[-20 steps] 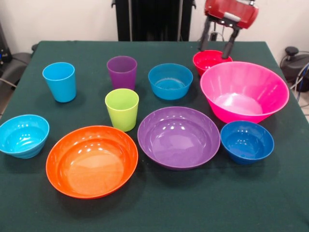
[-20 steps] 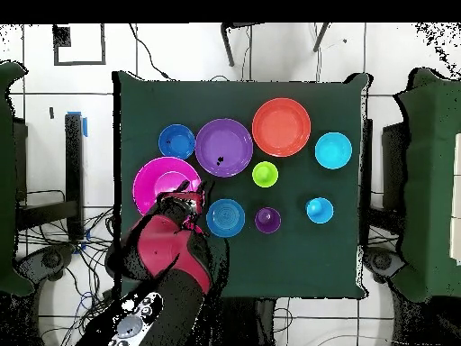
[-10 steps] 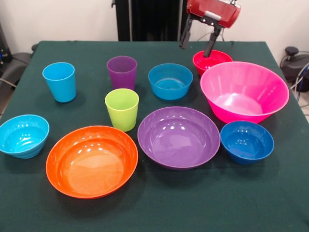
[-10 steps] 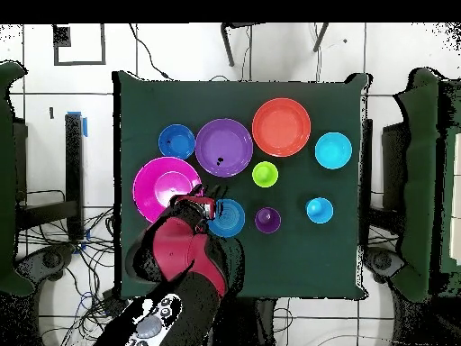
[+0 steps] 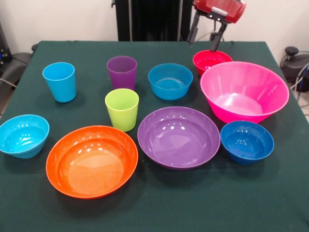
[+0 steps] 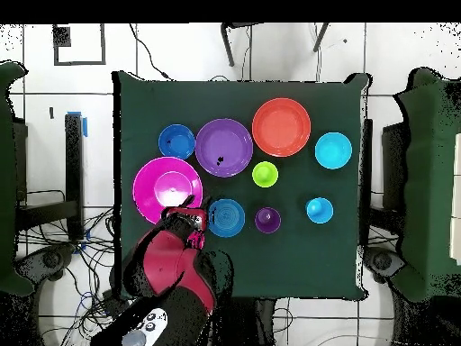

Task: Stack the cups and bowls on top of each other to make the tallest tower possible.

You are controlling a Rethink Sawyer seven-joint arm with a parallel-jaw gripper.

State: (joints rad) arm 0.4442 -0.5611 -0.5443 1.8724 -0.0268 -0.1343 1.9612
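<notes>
Scattered singly across a dark green cloth-covered table (image 5: pixel 145 212), with nothing nested and no tower begun: ten glossy plastic pieces.

Front view, clock positions from the table's middle:
- At 1 o'clock, hanging above the small red bowl (image 5: pixel 210 60), the gripper (image 5: pixel 205 35), two thin black fingers (image 5: pixel 215 40) spread apart and clamping nothing, under a shiny red housing.
- At 2 to 3 o'clock, touching or nearly touching that red bowl, a big deep pink bowl (image 5: pixel 244 91) with steep flared walls.
- At 4 o'clock, a small dark blue bowl (image 5: pixel 246 141), round and smooth.
- Dead centre, a wide shallow purple bowl (image 5: pixel 178 137); at 7 o'clock beside it, its orange twin (image 5: pixel 91 161).
- At 12 o'clock, a small blue bowl (image 5: pixel 170 80).
- At 11 o'clock, a tapered purple cup (image 5: pixel 121 72), upright; just nearer, the lime green cup (image 5: pixel 121 109).
- At 10 o'clock, a light blue cup (image 5: pixel 59 81); at 8 o'clock, near the edge, a small cyan bowl (image 5: pixel 23 135).
</notes>
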